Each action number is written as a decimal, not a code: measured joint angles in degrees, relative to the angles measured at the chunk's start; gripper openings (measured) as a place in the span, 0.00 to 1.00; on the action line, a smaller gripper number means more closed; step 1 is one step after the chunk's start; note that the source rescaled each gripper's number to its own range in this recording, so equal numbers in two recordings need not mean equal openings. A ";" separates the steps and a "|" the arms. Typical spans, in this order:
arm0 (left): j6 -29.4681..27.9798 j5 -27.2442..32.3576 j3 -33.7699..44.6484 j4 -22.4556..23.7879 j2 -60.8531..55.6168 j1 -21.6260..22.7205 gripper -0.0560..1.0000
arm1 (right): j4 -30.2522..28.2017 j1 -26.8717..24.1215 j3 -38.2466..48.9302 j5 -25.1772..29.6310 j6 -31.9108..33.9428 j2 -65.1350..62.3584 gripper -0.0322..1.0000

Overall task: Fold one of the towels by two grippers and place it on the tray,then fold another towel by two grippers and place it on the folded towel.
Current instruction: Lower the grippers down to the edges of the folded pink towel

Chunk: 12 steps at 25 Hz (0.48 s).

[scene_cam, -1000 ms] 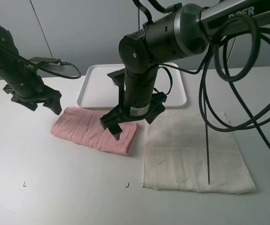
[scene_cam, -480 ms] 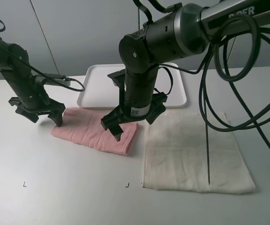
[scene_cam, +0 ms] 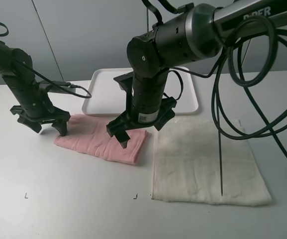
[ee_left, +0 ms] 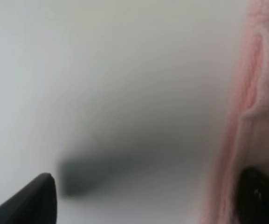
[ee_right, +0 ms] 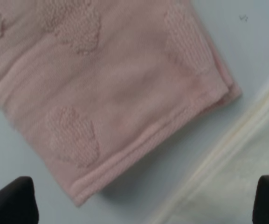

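Here, the left gripper [scene_cam: 49, 128], jaws spread, straddles one end of the folded pink towel [scene_cam: 91, 138]. The right gripper [scene_cam: 141, 133], also spread, hovers above the other end. A cream towel [scene_cam: 203, 164] lies just beside it, with the white tray [scene_cam: 103, 94] behind.

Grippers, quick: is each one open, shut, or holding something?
Left gripper: open, holding nothing, at the pink towel's edge.
Right gripper: open, empty, over the pink towel.
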 joint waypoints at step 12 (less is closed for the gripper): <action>-1.14 -1.63 5.73 -0.59 -1.48 0.09 0.99 | 4.40 -1.70 -0.36 -1.92 0.93 3.63 1.00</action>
